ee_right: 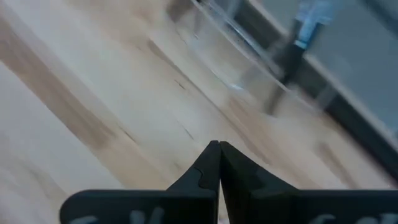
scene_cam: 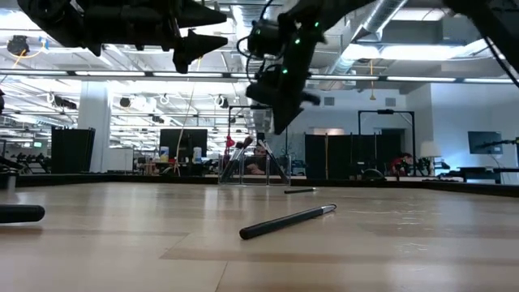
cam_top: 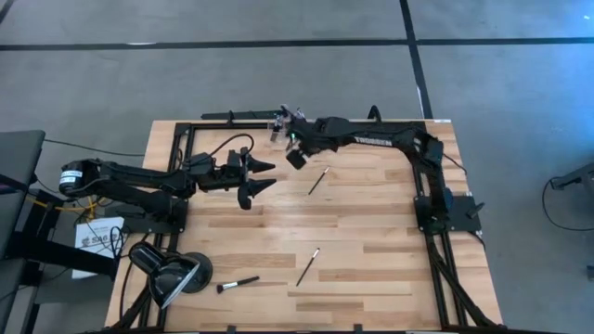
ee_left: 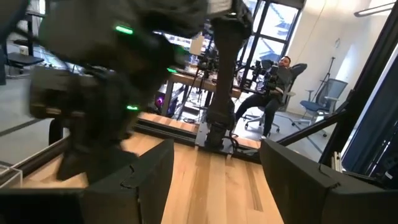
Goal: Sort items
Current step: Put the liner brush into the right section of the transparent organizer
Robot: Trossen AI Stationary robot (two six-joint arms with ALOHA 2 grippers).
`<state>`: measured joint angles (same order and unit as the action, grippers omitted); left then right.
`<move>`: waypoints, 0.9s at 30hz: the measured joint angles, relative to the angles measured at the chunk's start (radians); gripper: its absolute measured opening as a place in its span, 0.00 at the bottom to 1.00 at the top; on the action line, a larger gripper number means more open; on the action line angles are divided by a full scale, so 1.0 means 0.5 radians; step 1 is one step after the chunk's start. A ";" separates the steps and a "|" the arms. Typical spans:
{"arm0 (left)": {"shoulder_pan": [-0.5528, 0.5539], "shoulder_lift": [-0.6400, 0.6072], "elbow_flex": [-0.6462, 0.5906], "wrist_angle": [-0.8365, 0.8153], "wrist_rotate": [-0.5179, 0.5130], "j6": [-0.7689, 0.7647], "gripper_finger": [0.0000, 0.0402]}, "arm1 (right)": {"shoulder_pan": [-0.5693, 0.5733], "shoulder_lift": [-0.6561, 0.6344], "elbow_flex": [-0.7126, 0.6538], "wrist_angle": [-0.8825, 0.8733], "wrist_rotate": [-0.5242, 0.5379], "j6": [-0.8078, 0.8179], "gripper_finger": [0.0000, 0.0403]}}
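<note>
Dark-handled brushes lie scattered on the pale wood table (cam_top: 371,232). One brush (cam_top: 318,180) lies aslant just beside my right gripper (cam_top: 296,158), on the side toward the table's middle. A second brush (cam_top: 308,266) lies well apart from that gripper, down past the table's middle; in the low view this is the nearest brush (scene_cam: 288,221), flat on the wood, silver ferrule at its far end. A third brush (cam_top: 238,284) lies near the black desk lamp (cam_top: 167,271), its bristle tip pointing toward the lamp head.

A clear holder (scene_cam: 247,158) stands at the far edge of the table, seen in the low view behind my right gripper with several brushes upright in it; in the high view it sits just beside that gripper at the rear frame (cam_top: 277,125).

My right gripper hangs above the wood, clear of the surface. Its two fingers (ee_right: 219,168) are pressed together, tip to tip, with nothing between them.

My left gripper (cam_top: 257,177) waits raised, near the right gripper on the lamp side. Its fingers (ee_left: 305,174) are partly open, holding nothing.

Beyond the table, in the left wrist view, a person (ee_left: 273,84) sits reclined in an office chair.
</note>
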<state>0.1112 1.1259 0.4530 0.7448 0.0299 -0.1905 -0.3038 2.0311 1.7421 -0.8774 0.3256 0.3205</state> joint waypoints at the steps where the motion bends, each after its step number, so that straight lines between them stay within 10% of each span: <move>1: 0.000 0.001 0.000 -0.003 0.000 -0.001 0.59 | 0.035 -0.034 -0.044 -0.018 0.081 0.001 0.00; 20: 0.000 0.077 0.001 -0.023 -0.127 -0.002 0.59 | 0.454 -0.815 -1.463 0.208 0.885 0.798 0.00; 27: -0.030 0.403 0.212 -0.102 -0.180 -0.002 0.57 | 0.390 -1.276 -2.040 0.944 0.879 0.812 0.00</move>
<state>0.0962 1.3272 0.5589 0.6939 -0.0601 -0.1917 -0.1086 1.3931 0.7220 -0.4056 0.7650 0.7265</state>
